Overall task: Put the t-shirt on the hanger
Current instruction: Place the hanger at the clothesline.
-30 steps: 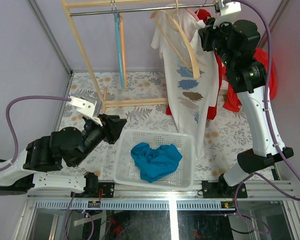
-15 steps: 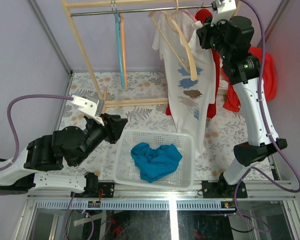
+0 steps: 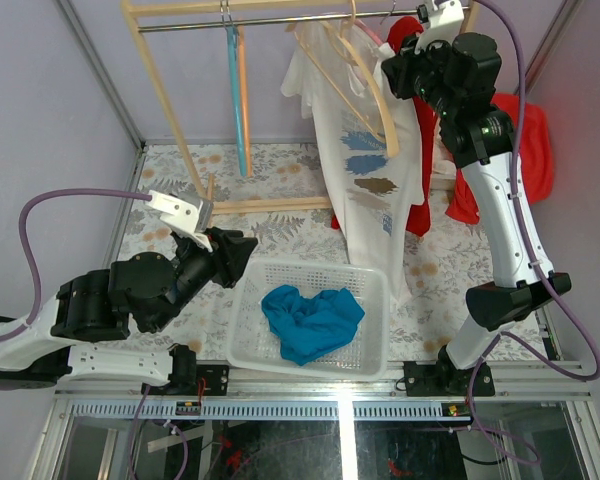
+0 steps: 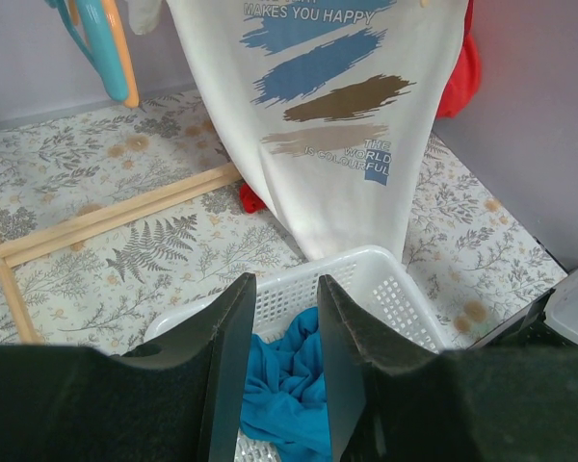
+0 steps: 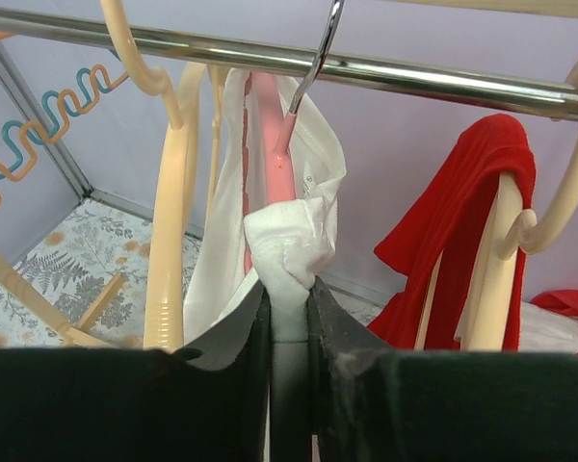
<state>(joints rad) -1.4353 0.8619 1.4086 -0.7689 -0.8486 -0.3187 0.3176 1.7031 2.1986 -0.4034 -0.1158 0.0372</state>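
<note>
t-shirt (image 3: 365,150) hangs on the hanger (image 5: 270,125) toward the right end of the rail (image 5: 414,77), wire hook over the bar, hem down by the far-right corner of the basket (image 3: 375,285). right gripper (image 5: 289,294) clamped on a bunched fold of the white fabric just under the hanger neck (pink plastic right above the fold). left gripper (image 4: 277,327) held high, near the basket's far-left corner as seen from above, jaws slightly apart, holding nothing. blue cloth (image 3: 310,320) in the basket.
</note>
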